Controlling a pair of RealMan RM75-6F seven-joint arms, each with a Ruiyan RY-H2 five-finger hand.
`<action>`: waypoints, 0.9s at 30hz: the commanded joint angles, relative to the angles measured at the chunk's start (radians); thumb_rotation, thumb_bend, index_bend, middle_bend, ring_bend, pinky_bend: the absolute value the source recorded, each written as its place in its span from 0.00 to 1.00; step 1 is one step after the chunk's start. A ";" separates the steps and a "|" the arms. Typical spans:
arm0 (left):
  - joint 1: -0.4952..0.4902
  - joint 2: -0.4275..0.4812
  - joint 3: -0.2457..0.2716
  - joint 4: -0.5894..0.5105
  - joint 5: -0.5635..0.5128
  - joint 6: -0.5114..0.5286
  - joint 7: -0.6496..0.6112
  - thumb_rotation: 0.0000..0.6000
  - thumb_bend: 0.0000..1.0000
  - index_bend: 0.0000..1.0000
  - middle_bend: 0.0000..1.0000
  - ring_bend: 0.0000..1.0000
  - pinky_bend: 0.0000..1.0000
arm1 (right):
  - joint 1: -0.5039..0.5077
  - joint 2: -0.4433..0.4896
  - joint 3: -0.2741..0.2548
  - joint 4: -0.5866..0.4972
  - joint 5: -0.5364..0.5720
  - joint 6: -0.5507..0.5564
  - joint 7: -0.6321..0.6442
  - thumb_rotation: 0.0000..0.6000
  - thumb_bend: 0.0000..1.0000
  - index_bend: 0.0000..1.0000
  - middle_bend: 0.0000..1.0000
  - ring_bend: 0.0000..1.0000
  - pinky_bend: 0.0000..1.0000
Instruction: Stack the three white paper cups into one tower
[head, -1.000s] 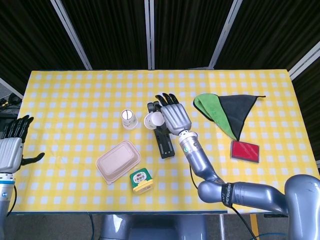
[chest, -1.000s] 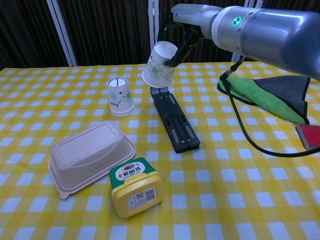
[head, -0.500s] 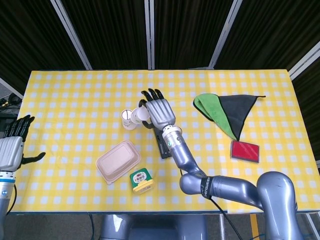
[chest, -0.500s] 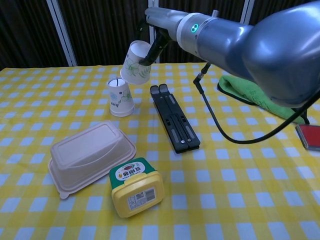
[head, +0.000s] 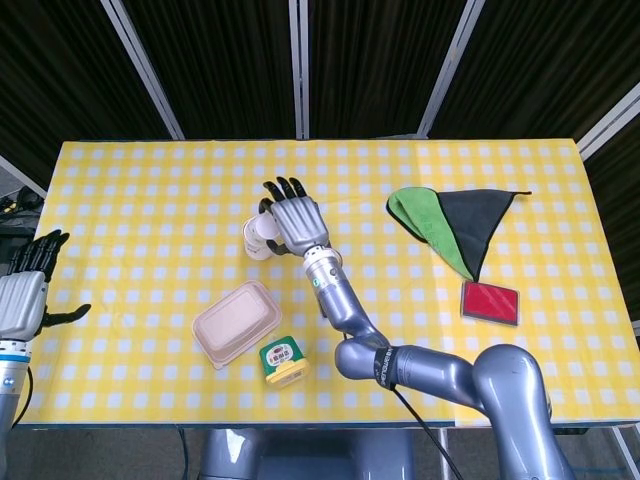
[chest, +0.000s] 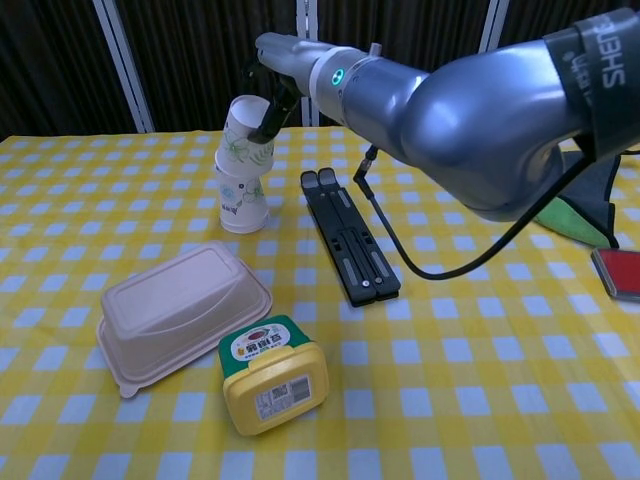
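An upside-down white paper cup with a green print (chest: 242, 203) stands on the yellow checked table (chest: 480, 400). My right hand (head: 292, 222) holds a second, similar cup (chest: 246, 132) directly above it, slightly tilted, its rim at the top of the standing cup. In the head view the held cup (head: 263, 233) shows just left of the hand and hides most of the standing one. I see only these two cups. My left hand (head: 22, 295) hangs open at the table's left edge, holding nothing.
A black folding stand (chest: 348, 239) lies right of the cups. A beige lidded food box (chest: 180, 311) and a yellow tub with a green lid (chest: 272, 373) sit in front. A green and black cloth (head: 452, 224) and a red card (head: 491, 302) lie to the right.
My right hand has carried the held cup leftward from above the black stand to over the standing cup and lowered it onto its top. The left hand has not moved.
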 joint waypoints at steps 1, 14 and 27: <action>-0.002 -0.001 0.000 0.003 -0.003 -0.007 -0.002 1.00 0.14 0.00 0.00 0.00 0.00 | 0.016 -0.022 0.004 0.034 -0.009 -0.019 0.016 1.00 0.21 0.44 0.11 0.00 0.00; -0.004 0.002 0.002 -0.003 0.007 -0.019 -0.010 1.00 0.14 0.00 0.00 0.00 0.00 | 0.086 -0.105 -0.005 0.210 -0.057 -0.051 0.002 1.00 0.16 0.19 0.02 0.00 0.00; -0.003 0.000 0.002 -0.002 0.008 -0.020 -0.001 1.00 0.14 0.00 0.00 0.00 0.00 | 0.029 -0.079 -0.013 0.140 -0.088 0.025 -0.008 1.00 0.12 0.13 0.00 0.00 0.00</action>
